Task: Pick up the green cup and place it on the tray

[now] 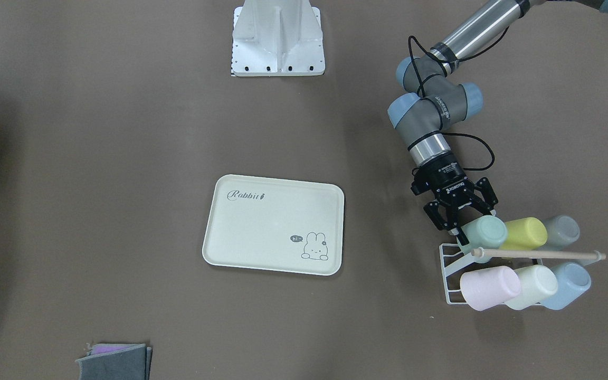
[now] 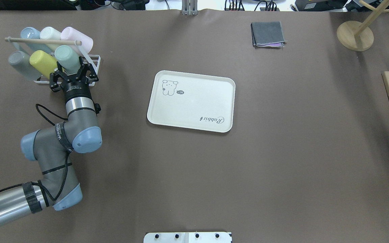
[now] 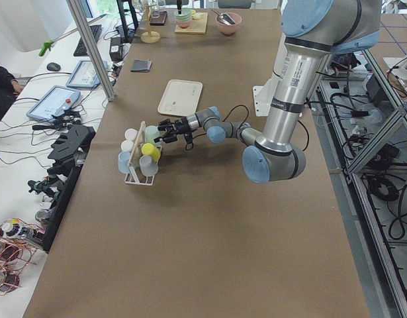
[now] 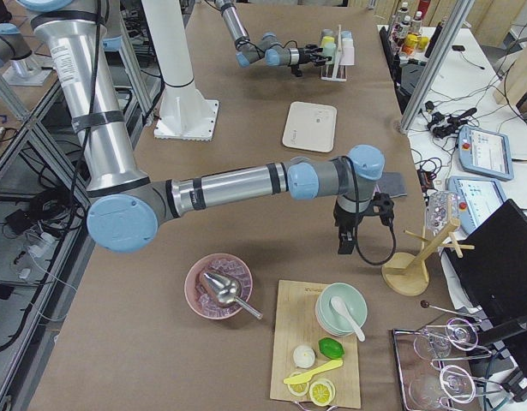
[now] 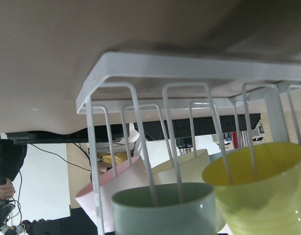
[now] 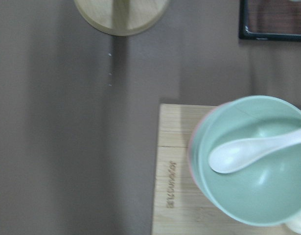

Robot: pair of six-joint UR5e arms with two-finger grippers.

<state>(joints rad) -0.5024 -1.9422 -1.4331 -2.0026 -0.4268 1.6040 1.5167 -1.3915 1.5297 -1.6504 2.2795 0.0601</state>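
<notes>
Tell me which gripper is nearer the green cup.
Left. The left gripper is at the green cup on the rack, its fingers spread either side of it. The right gripper hangs far away, by the wooden stand.

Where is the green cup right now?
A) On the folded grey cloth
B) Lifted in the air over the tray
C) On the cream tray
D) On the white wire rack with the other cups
D: the green cup sits on the white rack beside the yellow cup. The left gripper is open right at it, and the tray lies well apart.
</notes>
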